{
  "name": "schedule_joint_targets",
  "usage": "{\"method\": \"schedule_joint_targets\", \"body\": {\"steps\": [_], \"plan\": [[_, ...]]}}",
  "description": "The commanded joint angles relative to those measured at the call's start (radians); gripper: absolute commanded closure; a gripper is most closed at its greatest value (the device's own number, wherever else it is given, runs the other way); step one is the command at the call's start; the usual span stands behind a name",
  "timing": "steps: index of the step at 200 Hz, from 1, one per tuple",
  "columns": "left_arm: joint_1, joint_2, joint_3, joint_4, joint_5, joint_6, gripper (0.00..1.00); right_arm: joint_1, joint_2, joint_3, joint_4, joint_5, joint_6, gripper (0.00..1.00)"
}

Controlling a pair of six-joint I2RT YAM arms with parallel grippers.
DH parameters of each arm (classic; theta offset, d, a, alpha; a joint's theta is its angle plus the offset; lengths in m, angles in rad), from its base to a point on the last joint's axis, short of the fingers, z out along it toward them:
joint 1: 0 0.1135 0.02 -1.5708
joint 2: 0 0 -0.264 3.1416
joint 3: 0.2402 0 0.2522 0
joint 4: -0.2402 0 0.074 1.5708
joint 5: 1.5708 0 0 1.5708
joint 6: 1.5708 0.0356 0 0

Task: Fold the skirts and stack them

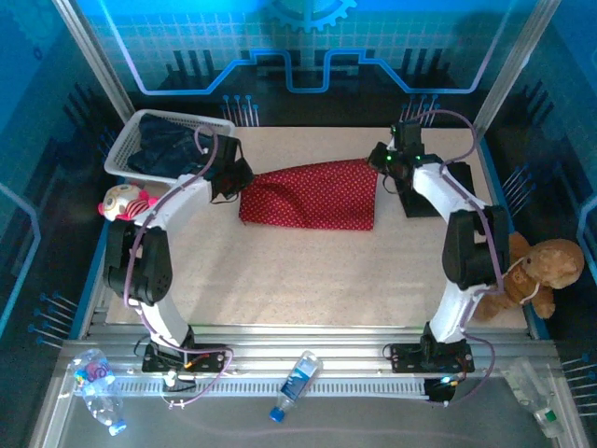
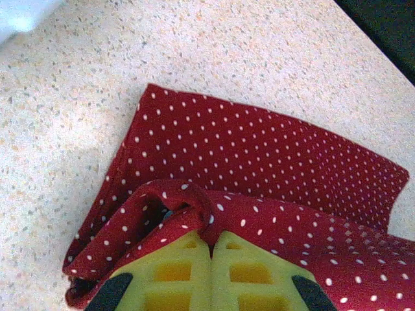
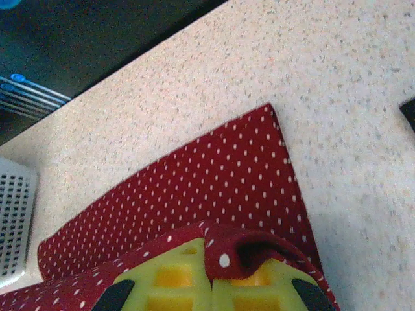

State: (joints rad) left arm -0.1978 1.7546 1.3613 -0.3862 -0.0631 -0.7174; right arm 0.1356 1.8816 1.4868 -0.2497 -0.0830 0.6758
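Your left fingers (image 2: 181, 269) and right fingers (image 3: 172, 275) both clamped on red skirt (image 1: 312, 194), centre worktop (image 1: 280, 271); appears mid-fold. No stack yet. Upper left, basket (image 1: 119, 147) holds denim skirts (image 1: 173, 140). Most work left.

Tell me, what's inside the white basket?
I see dark blue denim fabric piled in the white basket. Anything beneath it is covered, so I cannot count the pieces.

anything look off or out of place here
Nothing spilled or damaged; the red skirt is intact. But a plastic bottle lies on its side on the metal frame between the arm bases, and a brown teddy bear slumps beside the table.
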Motion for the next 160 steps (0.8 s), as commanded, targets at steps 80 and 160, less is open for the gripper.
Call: {"method": "schedule_joint_targets", "body": {"steps": [80,160], "plan": [[0.041,0.184,0.173,-0.056,-0.003,0.02,1.0,-0.022,0.258,0.353,-0.155,-0.031,-0.046,1.0],[0.064,0.258,0.258,-0.08,-0.001,0.029,1.0,-0.028,0.358,0.466,-0.177,-0.065,-0.025,0.99]]}}
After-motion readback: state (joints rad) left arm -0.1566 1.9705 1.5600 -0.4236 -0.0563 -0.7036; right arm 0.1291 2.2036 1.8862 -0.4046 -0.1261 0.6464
